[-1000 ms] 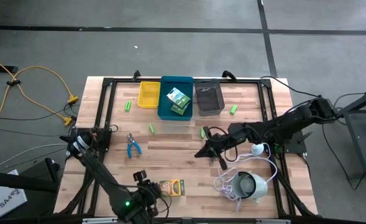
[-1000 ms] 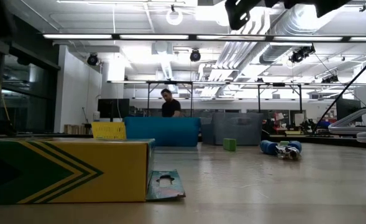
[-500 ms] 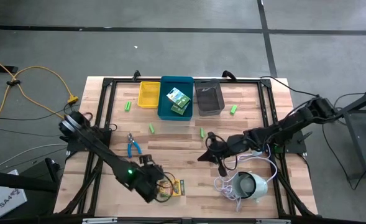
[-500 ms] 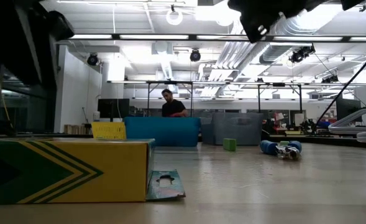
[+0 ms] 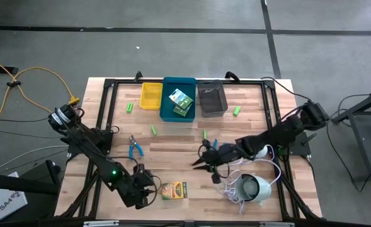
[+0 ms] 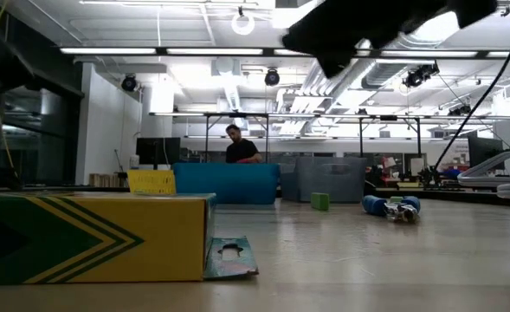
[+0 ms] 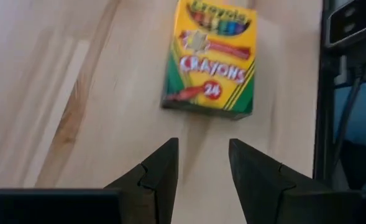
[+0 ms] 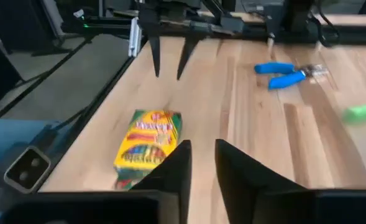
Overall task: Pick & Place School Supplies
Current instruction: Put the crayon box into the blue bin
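One crayon box lies flat near the table's near edge, also seen in the left wrist view, the right wrist view and the low view. Green-and-white boxes lie in the blue bin. My left gripper is open just left of the near box. My right gripper is open, above the table to the box's far right. One blue-handled tool lies left of centre; the other lies beside the right arm. Green pieces rest scattered on the far half.
Yellow bin, blue bin and grey bin stand in a row at the far edge. A round white device with its coiled cord lies near the right corner. A person shows far behind the table.
My right gripper has moved toward the near edge and a little left, closer to the near crayon box. My left arm has swung its elbow out to the left; its gripper has barely moved and still sits just left of the box. The box has not moved.
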Action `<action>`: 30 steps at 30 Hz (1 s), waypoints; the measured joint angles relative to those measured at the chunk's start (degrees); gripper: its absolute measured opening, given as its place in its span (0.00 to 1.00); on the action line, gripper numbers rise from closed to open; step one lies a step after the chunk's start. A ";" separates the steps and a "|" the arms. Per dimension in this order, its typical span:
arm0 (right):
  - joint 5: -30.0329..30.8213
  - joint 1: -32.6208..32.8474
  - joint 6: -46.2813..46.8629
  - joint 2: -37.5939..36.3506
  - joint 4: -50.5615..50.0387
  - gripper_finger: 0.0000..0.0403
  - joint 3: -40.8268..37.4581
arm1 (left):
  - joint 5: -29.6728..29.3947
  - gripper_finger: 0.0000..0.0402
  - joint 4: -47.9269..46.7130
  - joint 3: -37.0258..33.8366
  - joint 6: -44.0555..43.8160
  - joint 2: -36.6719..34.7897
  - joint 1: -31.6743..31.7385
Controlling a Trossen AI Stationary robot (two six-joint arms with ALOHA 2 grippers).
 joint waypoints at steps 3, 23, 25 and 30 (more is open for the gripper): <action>-0.11 -0.09 -1.15 3.59 -1.20 0.21 3.80 | -1.14 0.34 2.35 0.04 0.31 0.12 0.00; -2.69 -0.39 -2.39 11.70 -10.44 0.23 11.68 | 0.31 0.34 11.98 -0.69 -0.06 9.22 1.35; -3.20 -0.40 -2.51 11.70 -10.51 0.23 11.70 | 0.40 0.34 12.85 -0.73 -0.12 9.56 1.40; -3.89 -0.69 -2.88 11.70 -10.52 0.23 11.70 | 0.24 0.34 14.34 -0.90 -0.32 10.15 0.94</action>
